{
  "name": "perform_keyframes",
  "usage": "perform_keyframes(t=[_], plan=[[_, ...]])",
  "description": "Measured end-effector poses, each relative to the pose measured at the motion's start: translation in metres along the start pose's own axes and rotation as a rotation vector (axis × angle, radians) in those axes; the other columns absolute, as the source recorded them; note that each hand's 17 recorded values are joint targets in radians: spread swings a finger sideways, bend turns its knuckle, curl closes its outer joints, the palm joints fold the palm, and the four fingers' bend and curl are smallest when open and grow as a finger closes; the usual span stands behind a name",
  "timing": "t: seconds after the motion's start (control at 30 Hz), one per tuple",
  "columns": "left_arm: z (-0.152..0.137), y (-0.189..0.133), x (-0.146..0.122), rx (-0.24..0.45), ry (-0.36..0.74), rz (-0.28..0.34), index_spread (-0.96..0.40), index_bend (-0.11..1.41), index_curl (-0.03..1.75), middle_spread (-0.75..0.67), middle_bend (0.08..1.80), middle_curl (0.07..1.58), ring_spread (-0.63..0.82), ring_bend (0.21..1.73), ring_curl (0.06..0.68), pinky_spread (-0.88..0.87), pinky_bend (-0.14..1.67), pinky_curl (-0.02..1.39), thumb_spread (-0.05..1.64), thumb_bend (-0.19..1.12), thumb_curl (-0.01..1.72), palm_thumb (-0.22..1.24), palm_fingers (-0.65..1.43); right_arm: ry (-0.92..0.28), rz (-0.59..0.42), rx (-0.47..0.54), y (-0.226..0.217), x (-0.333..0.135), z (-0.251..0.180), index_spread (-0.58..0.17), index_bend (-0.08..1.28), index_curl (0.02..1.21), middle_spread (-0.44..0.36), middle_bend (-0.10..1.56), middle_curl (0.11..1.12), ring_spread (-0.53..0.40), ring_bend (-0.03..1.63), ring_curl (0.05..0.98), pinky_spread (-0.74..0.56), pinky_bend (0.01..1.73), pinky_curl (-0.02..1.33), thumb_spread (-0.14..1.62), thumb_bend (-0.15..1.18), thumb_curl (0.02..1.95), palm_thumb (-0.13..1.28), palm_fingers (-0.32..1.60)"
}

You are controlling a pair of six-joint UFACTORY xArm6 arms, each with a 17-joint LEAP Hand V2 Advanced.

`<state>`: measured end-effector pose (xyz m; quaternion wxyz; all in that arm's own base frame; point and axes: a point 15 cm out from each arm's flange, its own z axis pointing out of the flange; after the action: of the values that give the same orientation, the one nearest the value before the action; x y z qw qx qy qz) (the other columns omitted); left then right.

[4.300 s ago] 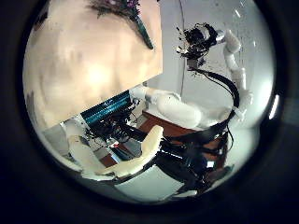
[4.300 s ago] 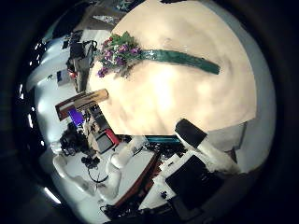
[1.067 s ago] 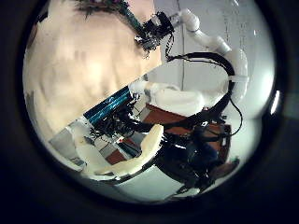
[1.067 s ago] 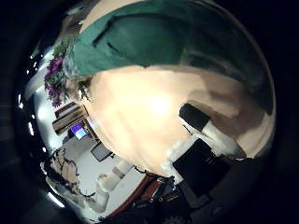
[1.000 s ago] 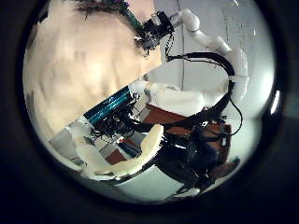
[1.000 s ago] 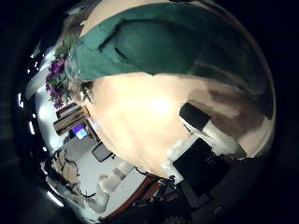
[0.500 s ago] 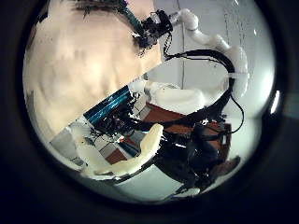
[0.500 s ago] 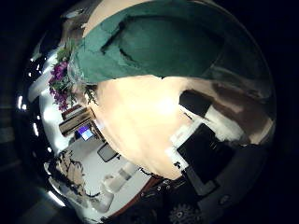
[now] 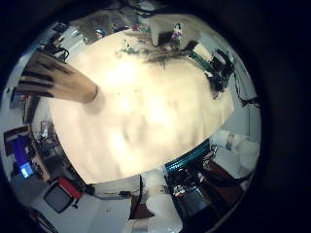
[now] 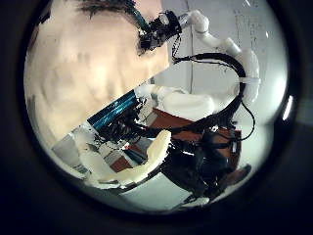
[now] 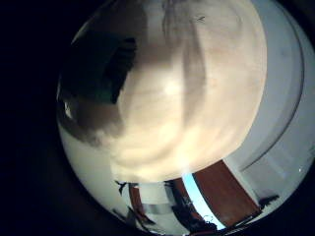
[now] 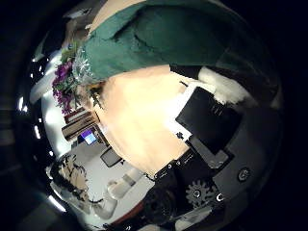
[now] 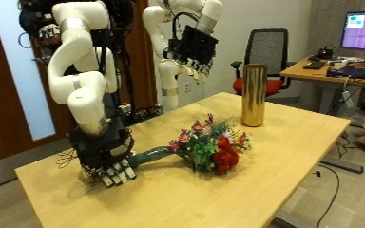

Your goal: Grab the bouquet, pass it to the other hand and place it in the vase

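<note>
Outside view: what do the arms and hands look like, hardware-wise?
Both arms are glossy white with rounded, bulbous segments. The right hand and left hand are blocky black units with white-tipped fingers.

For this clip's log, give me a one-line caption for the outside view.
Right hand down on the bouquet's green stem on the table; left hand raised, vase upright beyond.
</note>
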<state>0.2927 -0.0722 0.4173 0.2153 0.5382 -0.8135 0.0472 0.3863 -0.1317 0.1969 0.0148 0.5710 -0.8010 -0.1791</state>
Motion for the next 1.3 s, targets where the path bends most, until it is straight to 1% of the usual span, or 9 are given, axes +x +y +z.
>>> perform_keyframes(t=[0.07,0.17,0.2,0.3,0.4,0.47,0.73,0.87,1.3], plan=[[0.000,0.000,0.000,0.000,0.000,-0.001,0.28,0.17,0.33,0.42,0.19,0.30,0.59,0.45,0.196,0.57,0.22,0.32,0.84,-0.03,0.31,0.28,0.10,-0.002,-0.002,0.005,0.000,0.001,-0.002,-0.415,0.52,0.63,-0.299,0.88,0.64,-0.322,1.10,0.435,-0.62,0.93,0.33,0.85,-0.03,0.44,0.92,1.36],[0.000,0.000,0.000,0.000,0.000,-0.002,0.28,0.17,0.33,0.42,0.19,0.30,0.59,0.45,0.196,0.57,0.22,0.32,0.84,-0.03,0.31,0.28,0.10,-0.020,0.002,0.021,0.001,0.005,-0.009,-0.410,0.61,0.70,-0.277,0.96,0.67,-0.291,1.16,0.466,-0.61,1.00,0.37,0.84,-0.02,0.44,0.93,1.35],[0.000,0.000,0.000,0.001,0.000,-0.003,0.27,0.18,0.33,0.42,0.19,0.30,0.59,0.45,0.196,0.57,0.22,0.32,0.84,-0.03,0.31,0.28,0.10,-0.037,0.003,0.029,0.002,0.005,-0.012,-0.395,0.71,0.75,-0.251,1.03,0.70,-0.263,1.24,0.497,-0.54,1.08,0.41,0.84,-0.02,0.45,0.93,1.35],[0.000,0.001,-0.002,0.000,0.002,-0.006,0.27,0.17,0.33,0.42,0.19,0.30,0.59,0.45,0.196,0.57,0.22,0.32,0.83,-0.03,0.31,0.28,0.10,-0.103,-0.003,0.058,0.005,0.002,-0.024,-0.380,0.80,0.80,-0.236,1.08,0.73,-0.242,1.29,0.520,-0.48,1.15,0.45,0.84,-0.02,0.45,0.94,1.31],[0.000,0.001,-0.002,0.002,0.002,-0.009,0.27,0.17,0.33,0.42,0.19,0.30,0.59,0.45,0.195,0.57,0.22,0.32,0.83,-0.03,0.31,0.28,0.10,-0.155,-0.008,0.016,0.017,-0.003,-0.029,-0.338,0.91,0.87,-0.207,1.16,0.77,-0.218,1.36,0.557,-0.38,1.27,0.52,0.84,-0.01,0.48,0.99,1.24],[0.000,0.000,-0.003,0.002,0.002,-0.008,0.27,0.17,0.33,0.42,0.19,0.30,0.59,0.45,0.195,0.57,0.22,0.32,0.83,-0.03,0.31,0.28,0.10,-0.185,-0.031,-0.017,0.024,-0.008,-0.037,-0.328,0.93,0.89,-0.201,1.18,0.78,-0.215,1.37,0.567,-0.35,1.30,0.54,0.84,-0.01,0.48,1.01,1.22],[-0.001,0.001,-0.006,0.007,0.003,-0.026,0.27,0.18,0.33,0.42,0.19,0.30,0.59,0.45,0.194,0.57,0.21,0.32,0.84,-0.03,0.31,0.28,0.10,-0.288,-0.033,0.013,0.036,-0.005,-0.089,-0.283,0.99,0.92,-0.159,1.27,0.80,-0.207,1.41,0.600,-0.26,1.37,0.61,0.86,0.00,0.59,1.16,1.16],[-0.002,0.001,-0.009,0.013,0.008,-0.042,0.27,0.18,0.34,0.42,0.19,0.30,0.59,0.45,0.195,0.57,0.21,0.32,0.84,-0.03,0.31,0.28,0.11,-0.351,-0.068,0.015,0.044,-0.007,-0.108,-0.270,1.00,0.93,-0.149,1.28,0.79,-0.206,1.41,0.607,-0.25,1.38,0.63,0.82,-0.01,0.65,1.17,1.15],[-0.011,-0.004,-0.020,0.078,0.078,-0.089,0.25,0.18,0.35,0.39,0.19,0.30,0.56,0.45,0.198,0.54,0.19,0.31,0.86,-0.03,0.31,0.28,0.15,-0.690,-0.233,0.082,0.070,-0.033,-0.171,-0.240,1.03,0.94,-0.140,1.32,0.78,-0.205,1.42,0.621,-0.23,1.33,0.69,0.53,-0.02,0.82,1.20,1.14]])
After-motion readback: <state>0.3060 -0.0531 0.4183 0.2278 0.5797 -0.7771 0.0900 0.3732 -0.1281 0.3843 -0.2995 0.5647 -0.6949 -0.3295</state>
